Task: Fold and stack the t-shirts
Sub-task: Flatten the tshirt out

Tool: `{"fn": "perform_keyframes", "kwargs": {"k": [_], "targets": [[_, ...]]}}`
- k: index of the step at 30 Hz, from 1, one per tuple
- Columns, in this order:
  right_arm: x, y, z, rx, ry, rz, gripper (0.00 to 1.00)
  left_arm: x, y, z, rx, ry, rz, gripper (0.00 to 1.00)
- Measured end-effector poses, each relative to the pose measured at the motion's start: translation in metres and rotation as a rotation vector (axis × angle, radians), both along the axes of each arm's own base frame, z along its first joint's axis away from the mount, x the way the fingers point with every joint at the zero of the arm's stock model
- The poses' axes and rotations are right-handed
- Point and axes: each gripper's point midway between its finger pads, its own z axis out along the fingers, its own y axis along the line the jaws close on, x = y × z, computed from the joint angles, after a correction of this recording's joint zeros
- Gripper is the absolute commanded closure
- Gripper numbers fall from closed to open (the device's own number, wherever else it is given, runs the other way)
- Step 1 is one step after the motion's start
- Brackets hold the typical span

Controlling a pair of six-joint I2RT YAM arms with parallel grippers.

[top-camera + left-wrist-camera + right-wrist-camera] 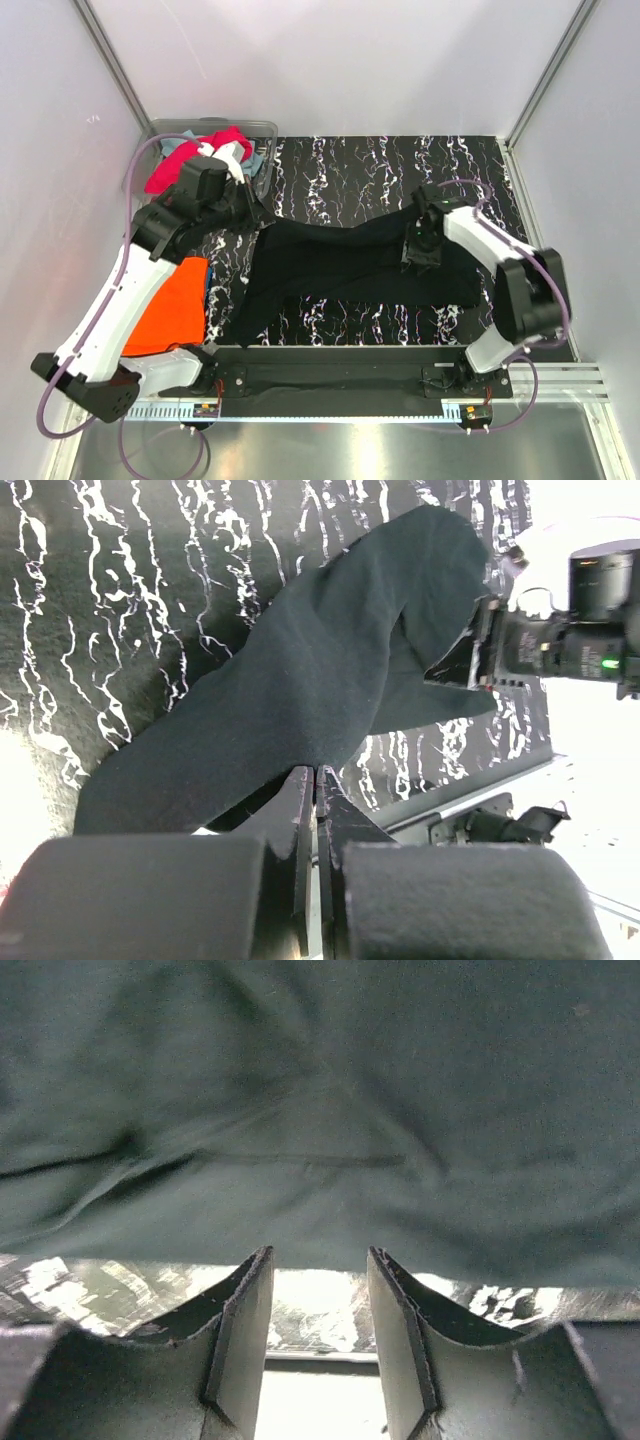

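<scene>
The black t-shirt (350, 265) lies spread across the middle of the marbled table (380, 160), its upper-left corner pinched in the pressed-together left gripper (316, 778), while the right gripper (318, 1260) stands over its right part with jaws spread, and an orange t-shirt (175, 310) lies lower left

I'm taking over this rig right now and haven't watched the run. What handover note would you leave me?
Left gripper: jaws shut, pinching the far-left corner of the black t-shirt.
Right gripper: jaws open, holding nothing, at the shirt's right side.
Orange t-shirt lies at the near left; pink t-shirt and teal t-shirt sit in the clear bin.
Done: orange t-shirt folded and stacked on a blue one. Left: fold the black one, then the others, and stack.
</scene>
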Motion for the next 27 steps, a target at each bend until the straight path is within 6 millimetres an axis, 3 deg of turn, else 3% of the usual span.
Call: {"fn": "perform_keyframes", "kwargs": {"k": [6,10,16,23,27], "targets": [[0.004,-0.013,-0.042,-0.128,0.108,0.040,0.51,0.018,-0.012,-0.020,0.035,0.062,-0.022,1.00],[0.013,-0.024,-0.043,-0.198,0.094,0.041,0.51,0.021,-0.016,-0.025,0.047,0.076,-0.048,1.00],[0.036,-0.033,-0.049,-0.263,0.080,0.041,0.57,0.033,-0.023,-0.012,0.056,0.040,-0.074,1.00],[0.036,-0.040,-0.055,-0.276,0.102,0.043,0.62,0.038,-0.030,-0.005,0.068,0.013,-0.103,1.00],[0.036,-0.043,-0.056,-0.282,0.103,0.044,0.89,0.038,-0.030,-0.006,0.070,0.016,-0.103,1.00]]}}
